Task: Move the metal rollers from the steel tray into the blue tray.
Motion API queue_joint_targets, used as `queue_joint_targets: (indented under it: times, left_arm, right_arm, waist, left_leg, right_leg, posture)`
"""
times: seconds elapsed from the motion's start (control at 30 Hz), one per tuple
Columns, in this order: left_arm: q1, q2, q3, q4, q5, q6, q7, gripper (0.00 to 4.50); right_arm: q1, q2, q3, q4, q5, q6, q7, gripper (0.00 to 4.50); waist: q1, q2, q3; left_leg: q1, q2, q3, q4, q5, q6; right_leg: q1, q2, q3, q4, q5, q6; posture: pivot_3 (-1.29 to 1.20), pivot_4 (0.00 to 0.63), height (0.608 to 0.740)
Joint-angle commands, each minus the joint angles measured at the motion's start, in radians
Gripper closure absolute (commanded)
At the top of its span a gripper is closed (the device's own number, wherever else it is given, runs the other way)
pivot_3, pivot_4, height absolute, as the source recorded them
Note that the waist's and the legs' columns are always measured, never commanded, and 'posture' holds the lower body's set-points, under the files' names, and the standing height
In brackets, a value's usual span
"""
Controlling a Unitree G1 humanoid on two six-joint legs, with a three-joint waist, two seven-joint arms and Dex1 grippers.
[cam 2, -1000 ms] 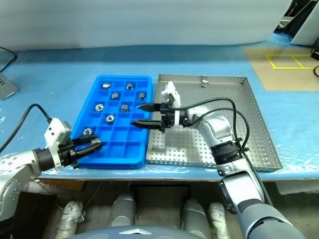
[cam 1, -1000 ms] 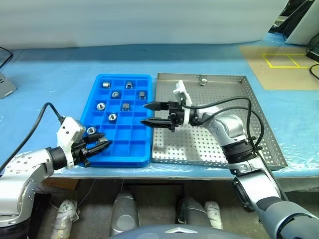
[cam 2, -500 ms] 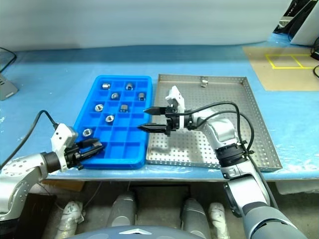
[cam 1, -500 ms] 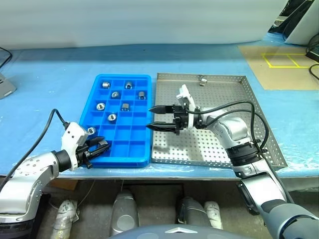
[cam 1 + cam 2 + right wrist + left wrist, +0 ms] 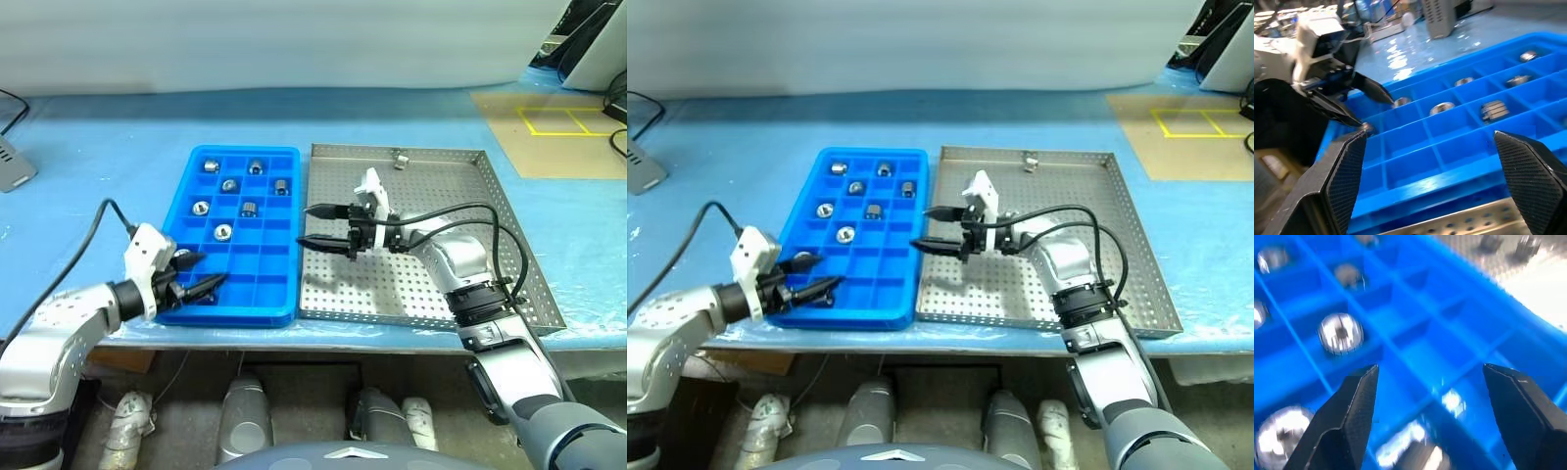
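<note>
Left gripper (image 5: 196,273) spread apart over blue tray's (image 5: 276,284) near-left corner above metal rollers (image 5: 223,232); right gripper (image 5: 314,225) wide, empty, over steel tray's (image 5: 509,220) left edge.

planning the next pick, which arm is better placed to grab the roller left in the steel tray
Right. Its open claw already hangs over the steel tray, nearer the remaining roller; the left claw sits over the blue tray.
</note>
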Motion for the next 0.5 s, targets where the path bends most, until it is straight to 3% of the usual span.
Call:
queue_joint_targets:
  times: [0.03,0.27,0.5]
  left_arm:
    - [-0.098,-0.028,-0.017,-0.031,-0.063,0.013,0.031,0.89]
    - [-0.316,-0.159,-0.159,0.063,-0.019,-0.025,0.127,0.89]
    - [-0.387,-0.223,-0.223,0.157,0.027,-0.061,0.172,0.89]
  right_arm:
    - [-0.065,-0.011,-0.111,0.017,0.000,-0.054,-0.100,0.16]
    - [-0.217,0.012,-0.212,0.267,-0.173,-0.254,-0.490,0.16]
    - [-0.366,0.104,-0.231,0.613,-0.279,-0.411,-0.754,0.16]
  waist:
    - [-0.004,0.000,0.000]
    - [-0.017,-0.001,-0.001]
    - [-0.060,-0.002,-0.001]
  left_leg:
    - [0.001,0.000,0.000,0.001,0.000,0.000]
    - [0.003,-0.001,0.000,0.004,0.004,-0.006]
    - [-0.005,-0.001,0.000,0.004,0.004,-0.005]
  right_leg:
    - [0.000,0.000,0.001,0.002,0.000,0.000]
    - [0.000,0.001,0.006,0.006,0.001,-0.002]
    - [-0.008,0.002,0.005,0.006,0.002,-0.002]
  posture:
    - [0.18,0.150,0.740]
    - [0.11,0.150,0.740]
    - [0.10,0.150,0.740]
